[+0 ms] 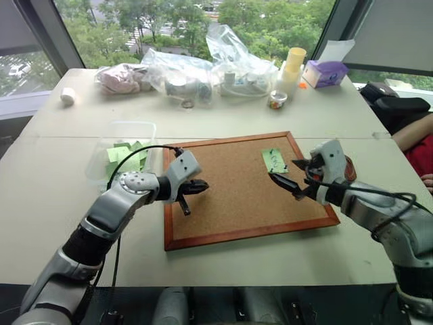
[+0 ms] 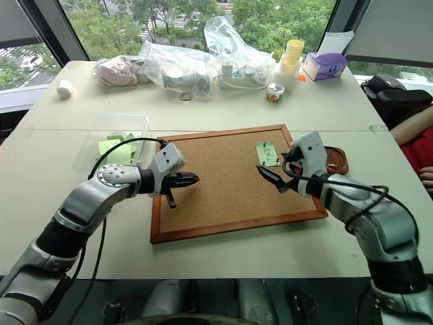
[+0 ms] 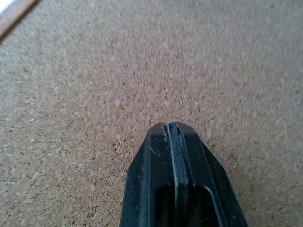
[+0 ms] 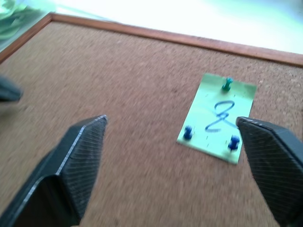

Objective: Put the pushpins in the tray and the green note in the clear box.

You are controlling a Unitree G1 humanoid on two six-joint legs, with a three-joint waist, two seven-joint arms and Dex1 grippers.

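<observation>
both arms reach in over the cork board (image 1: pixel 237 196), which lies flat on the table (image 1: pixel 61 203) with its wooden frame toward the robot. left gripper (image 1: pixel 201 186) hangs over the board's left part with its two black fingers pressed together on nothing, bare cork beneath it in the left wrist view. right gripper (image 4: pixel 170 127) has its fingers spread wide apart and empty, pointing at the green note (image 4: pixel 218 117) near the board's far right corner.

that note is pinned to the cork by three pushpins (image 4: pixel 227 85): one greenish head at one edge and two blue heads at the opposite corners. the tray (image 2: pixel 336 161) sits on the table just beside the board's right edge, partly hidden behind the right wrist. the clear box (image 1: pixel 122 152) stands off the board's left edge and already holds some green paper.

i judge the pins light but stiff, seated in the cork, so each wants a pinch on its small plastic head and a straight pull outward (the heads are tiny and probably slippery, easy to squeeze out sideways). the note itself is thin, limp paper that would tear if dragged while a pin holds it; once freed it lies flat, so an edge or corner is the likely place to nip it.
</observation>
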